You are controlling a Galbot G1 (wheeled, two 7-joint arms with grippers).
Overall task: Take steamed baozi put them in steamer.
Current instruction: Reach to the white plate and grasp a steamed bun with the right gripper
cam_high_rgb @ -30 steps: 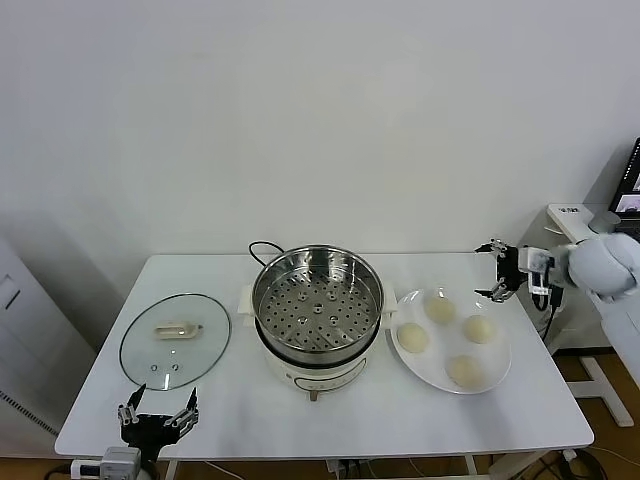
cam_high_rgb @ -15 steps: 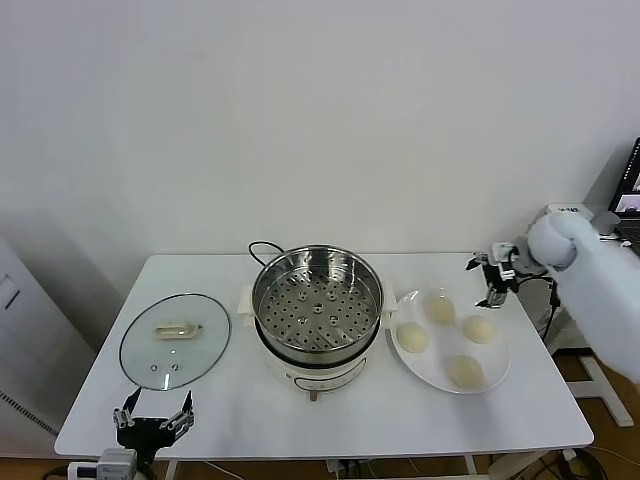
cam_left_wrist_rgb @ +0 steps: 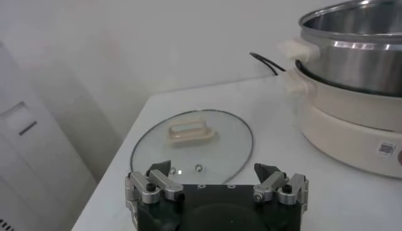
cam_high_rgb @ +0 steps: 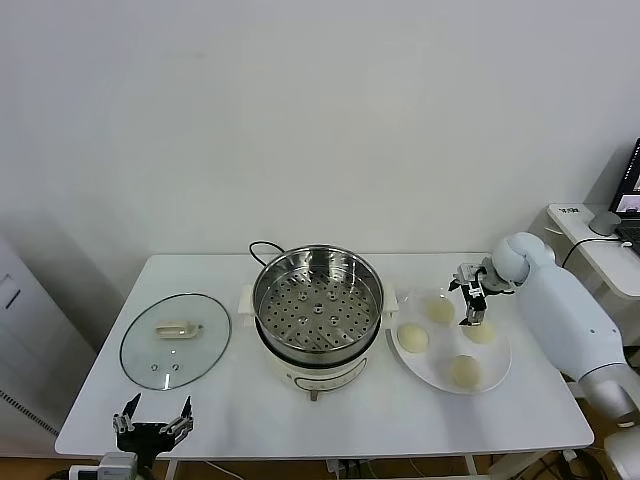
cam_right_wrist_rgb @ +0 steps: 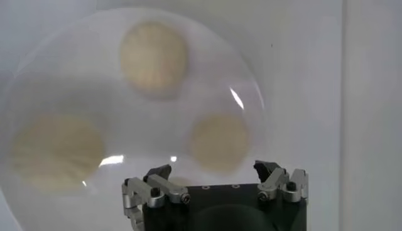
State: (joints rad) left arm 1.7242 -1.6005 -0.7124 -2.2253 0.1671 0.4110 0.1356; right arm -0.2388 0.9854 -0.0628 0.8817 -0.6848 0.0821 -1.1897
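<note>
Baozi (cam_high_rgb: 442,310), four soft, light buns likely to dent under a hard squeeze, sit on a white plate (cam_high_rgb: 500,373) just beside the empty steamer (cam_high_rgb: 317,300); each is probably best taken gently across its round sides. The right gripper (cam_high_rgb: 471,294) hovers over the plate's far buns, jaws spread wide and holding nothing. The left gripper (cam_high_rgb: 152,424) waits near the table's front edge, released too.

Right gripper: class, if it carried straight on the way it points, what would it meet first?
Probably a baozi on the white plate; the open right gripper points down over them, though depth is unclear.
</note>
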